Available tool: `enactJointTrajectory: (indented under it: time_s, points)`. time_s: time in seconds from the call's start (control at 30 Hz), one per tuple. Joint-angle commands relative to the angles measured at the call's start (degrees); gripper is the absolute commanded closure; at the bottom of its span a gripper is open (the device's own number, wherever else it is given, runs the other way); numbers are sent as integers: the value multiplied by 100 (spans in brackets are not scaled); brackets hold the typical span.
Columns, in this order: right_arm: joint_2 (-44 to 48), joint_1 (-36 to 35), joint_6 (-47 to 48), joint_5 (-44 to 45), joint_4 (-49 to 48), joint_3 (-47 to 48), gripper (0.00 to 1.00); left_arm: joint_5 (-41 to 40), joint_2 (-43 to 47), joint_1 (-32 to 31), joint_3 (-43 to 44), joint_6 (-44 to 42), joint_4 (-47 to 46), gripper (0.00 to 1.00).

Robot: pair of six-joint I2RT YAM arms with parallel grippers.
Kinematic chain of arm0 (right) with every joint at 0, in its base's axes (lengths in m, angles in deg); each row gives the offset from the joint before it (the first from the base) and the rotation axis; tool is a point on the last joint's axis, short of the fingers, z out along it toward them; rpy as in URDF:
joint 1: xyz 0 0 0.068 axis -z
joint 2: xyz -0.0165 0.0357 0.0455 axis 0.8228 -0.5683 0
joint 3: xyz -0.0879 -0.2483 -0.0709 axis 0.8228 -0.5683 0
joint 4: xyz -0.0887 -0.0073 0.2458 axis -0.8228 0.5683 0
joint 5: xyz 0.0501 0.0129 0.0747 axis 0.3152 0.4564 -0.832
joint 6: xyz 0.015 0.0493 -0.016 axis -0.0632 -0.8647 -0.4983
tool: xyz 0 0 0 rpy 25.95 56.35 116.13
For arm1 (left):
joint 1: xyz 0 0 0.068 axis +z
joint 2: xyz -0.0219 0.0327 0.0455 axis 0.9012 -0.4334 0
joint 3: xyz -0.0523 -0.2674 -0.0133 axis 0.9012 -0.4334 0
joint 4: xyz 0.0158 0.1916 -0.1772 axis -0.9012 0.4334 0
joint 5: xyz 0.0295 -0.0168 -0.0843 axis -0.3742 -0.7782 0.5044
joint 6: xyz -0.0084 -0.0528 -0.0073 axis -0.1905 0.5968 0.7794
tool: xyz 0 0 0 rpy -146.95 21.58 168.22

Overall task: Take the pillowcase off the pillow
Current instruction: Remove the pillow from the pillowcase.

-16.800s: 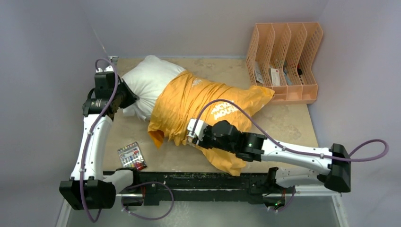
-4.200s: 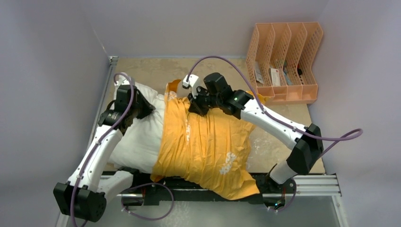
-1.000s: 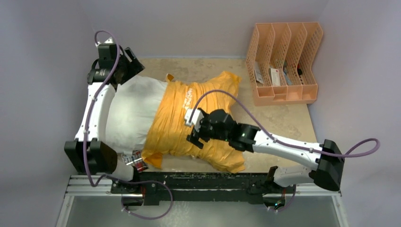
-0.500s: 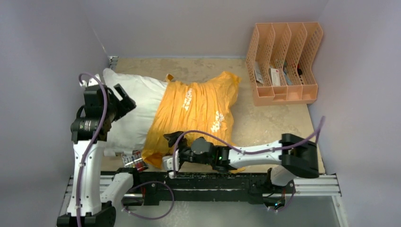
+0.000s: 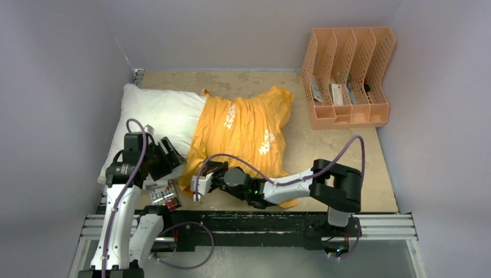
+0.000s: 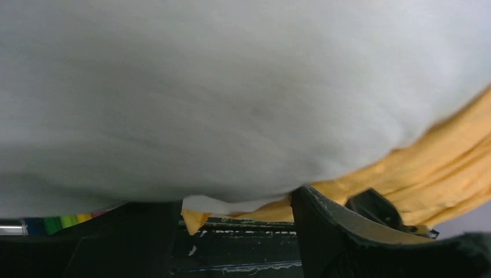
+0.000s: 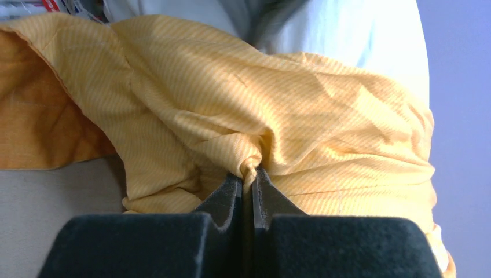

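The white pillow (image 5: 156, 110) lies across the table's left side, its right part still inside the orange pillowcase (image 5: 246, 130). My right gripper (image 5: 202, 180) is at the cover's near left corner. In the right wrist view the right gripper (image 7: 249, 172) is shut on a pinched fold of the pillowcase (image 7: 324, 116). My left gripper (image 5: 169, 153) is at the pillow's near edge, beside the cover's open hem. In the left wrist view the left gripper (image 6: 237, 204) has its jaws apart, with the pillow (image 6: 231, 98) bulging above the tips and the pillowcase (image 6: 446, 168) to the right.
A peach file rack (image 5: 347, 75) stands at the back right. A pack of coloured markers (image 5: 162, 194) lies by the near left edge, under the left arm. The black rail (image 5: 249, 223) runs along the near edge. Walls close in on the left and right.
My right gripper has closed on a fold at the pillowcase's near left corner. The left arm has come down along the pillow from its far end to its near edge.
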Motion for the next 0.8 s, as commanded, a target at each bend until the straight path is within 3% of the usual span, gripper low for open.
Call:
enactJointTrajectory:
  time_s: [0.0,0.03,0.1,0.13,0.27,0.37,0.5,0.73,0.77]
  points:
    - [783,167,-856,85,192,218,100,-296,-146,13,-400,-274,-252,42]
    - [980,167,-1012,-91,303,207,100,-392,-335,9,-387,-305,-309,55]
    - [1336,196,-1189,-275,529,190,100,-699,-575,14,-336,-259,-592,96]
    - [1533,227,-1228,-326,758,153,100,-906,-624,10,-281,-187,-767,100]
    - [2062,563,-1349,-178,1557,-368,100,-1805,-754,27,269,-37,-1165,100]
    - [2734,680,-1652,-23,2192,-967,100,-1984,-1091,30,765,-105,-1163,100]
    - [3715,686,-2439,9,3207,-1395,100,-2400,-1369,171,785,-313,-1351,100]
    - [4482,695,-2684,627,3874,-1609,100,-1664,-1670,632,1038,-478,-1601,100]
    - [4445,695,-2695,542,3894,-1529,89,-1397,-1689,632,1039,-487,-1672,100]
